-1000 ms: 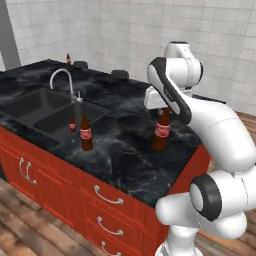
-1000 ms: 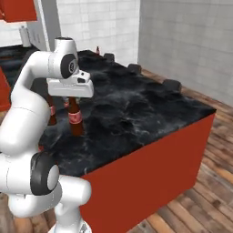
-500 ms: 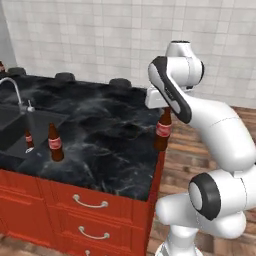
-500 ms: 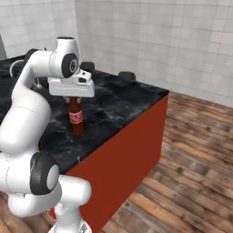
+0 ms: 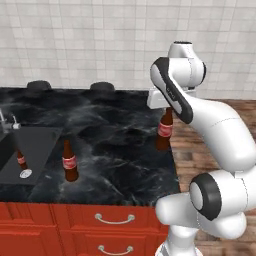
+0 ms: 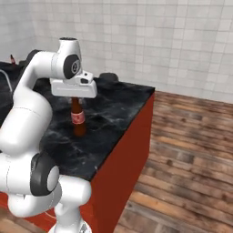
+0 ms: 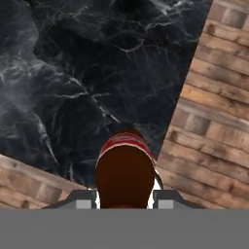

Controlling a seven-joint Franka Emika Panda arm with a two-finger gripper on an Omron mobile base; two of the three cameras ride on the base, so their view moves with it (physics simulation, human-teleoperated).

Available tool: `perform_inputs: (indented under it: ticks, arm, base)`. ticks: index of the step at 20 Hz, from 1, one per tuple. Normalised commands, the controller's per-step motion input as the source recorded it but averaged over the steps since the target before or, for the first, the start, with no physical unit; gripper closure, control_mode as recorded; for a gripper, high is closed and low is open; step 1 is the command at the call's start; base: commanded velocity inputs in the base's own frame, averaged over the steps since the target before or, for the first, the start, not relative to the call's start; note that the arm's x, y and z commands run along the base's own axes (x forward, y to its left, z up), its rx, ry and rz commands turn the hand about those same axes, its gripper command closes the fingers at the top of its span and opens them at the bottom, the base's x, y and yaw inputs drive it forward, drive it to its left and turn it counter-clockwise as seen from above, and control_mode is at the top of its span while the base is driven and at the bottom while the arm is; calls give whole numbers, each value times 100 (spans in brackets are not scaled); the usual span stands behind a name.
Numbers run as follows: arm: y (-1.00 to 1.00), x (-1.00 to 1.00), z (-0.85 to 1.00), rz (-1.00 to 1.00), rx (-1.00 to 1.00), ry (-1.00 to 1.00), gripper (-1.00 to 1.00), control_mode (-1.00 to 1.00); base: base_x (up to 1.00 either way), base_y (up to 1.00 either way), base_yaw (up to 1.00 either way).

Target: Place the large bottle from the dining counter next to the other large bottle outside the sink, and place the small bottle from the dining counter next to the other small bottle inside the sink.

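Left base view, gripper [image 5: 167, 109]: closed around the neck of a large brown bottle [image 5: 164, 131] with a red label; the bottle hangs upright over the right end of the black marble counter [image 5: 115, 135], near its edge.
Left base view, counter: a second large bottle [image 5: 70, 161] stands upright just right of the sink [image 5: 31, 151].
Left base view, sink: a small bottle [image 5: 21, 159] stands inside the basin, beside the round silver drain [image 5: 25, 174].
Left base view, far edge: two black stool seats [image 5: 102, 86] show behind the counter.
Right base view, gripper [image 6: 76, 98]: the held bottle [image 6: 78, 119] hangs upright below the hand, over the marble top; whether its base touches the surface is unclear.
Hand view, gripper [image 7: 125, 195]: the fingers [image 7: 83, 197] sit on either side of the bottle [image 7: 125, 174], seen from above, with counter and wooden floor [image 7: 214, 116] below.
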Motion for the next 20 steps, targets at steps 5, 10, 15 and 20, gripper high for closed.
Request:
perform_inputs:
  ticks: [5,10,15,20]
  arm:
    - [0,0,0,0,0,0,100,100]
    - [0,0,0,0,0,0,100,100]
    - [0,0,0,0,0,0,100,100]
    - [0,0,0,0,0,0,100,100]
  base:
    - [-3,71,-22]
    - [-28,69,-10]
    - [-4,83,-3]
    - [36,44,-5]
